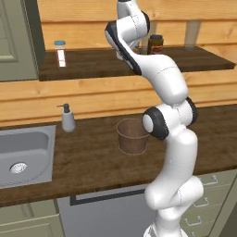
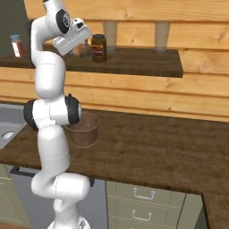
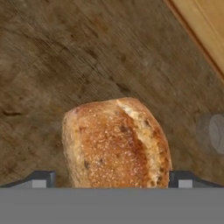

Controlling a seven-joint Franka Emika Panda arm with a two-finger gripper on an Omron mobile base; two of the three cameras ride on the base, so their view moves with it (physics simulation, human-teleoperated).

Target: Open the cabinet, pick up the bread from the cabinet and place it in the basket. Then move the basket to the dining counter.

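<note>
As the arm reaches into the open cabinet (image 1: 139, 69), the gripper (image 3: 113, 178) stands spread, one fingertip (image 3: 40, 179) on either side of the bread (image 3: 116, 142) on the dark shelf. Whether the fingertips touch the loaf is unclear. The basket (image 1: 132, 135) sits well below the gripper on the counter (image 1: 92, 157).

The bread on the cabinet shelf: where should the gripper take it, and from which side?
Grip the bread across its narrower width, one finger on each long flank, coming from the open front of the cabinet and down onto it. The hand view shows the loaf lying on the dark shelf, its length running away from the hand, with the fingertips already spread either side. The gripper looks open.
</note>
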